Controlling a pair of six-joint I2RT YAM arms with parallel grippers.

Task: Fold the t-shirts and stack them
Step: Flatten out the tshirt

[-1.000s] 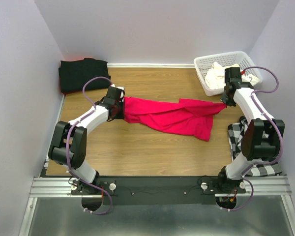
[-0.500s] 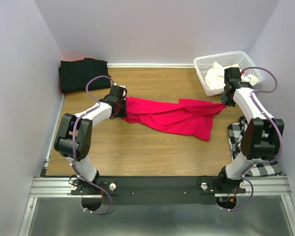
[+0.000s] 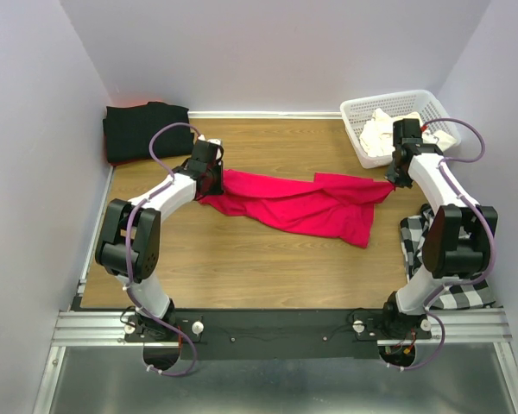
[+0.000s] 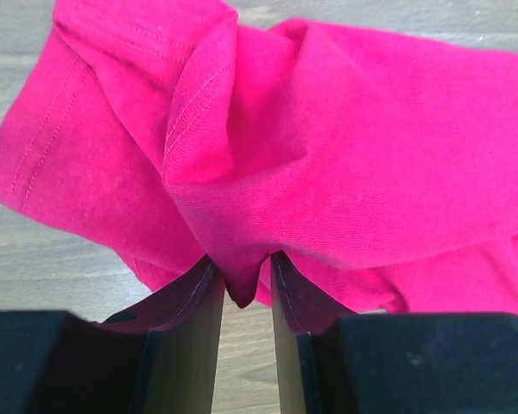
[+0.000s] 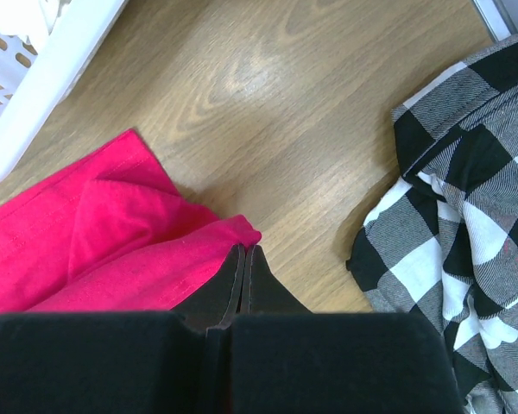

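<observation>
A crimson-red t-shirt (image 3: 302, 205) lies stretched across the wooden table between both arms. My left gripper (image 3: 209, 177) is at its left end, and a bunched fold of the red fabric (image 4: 328, 155) sits pinched between the tips of the left gripper (image 4: 242, 276). My right gripper (image 3: 395, 179) is at the shirt's right tip; in the right wrist view the right gripper (image 5: 244, 250) is shut tight on a corner of the red cloth (image 5: 112, 250). A black t-shirt (image 3: 142, 129) lies folded at the back left. A cream-white t-shirt (image 3: 382, 131) sits crumpled in the basket.
A white lattice basket (image 3: 397, 102) stands at the back right, its wall (image 5: 34, 78) close to my right gripper. A black-and-white checked cloth (image 3: 440, 259) lies at the right table edge, near the right arm. Walls enclose the table on three sides.
My left gripper has moved toward the back of the table, drawing the red shirt's left end with it; its elbow has swung inward. The right arm has stayed put.
</observation>
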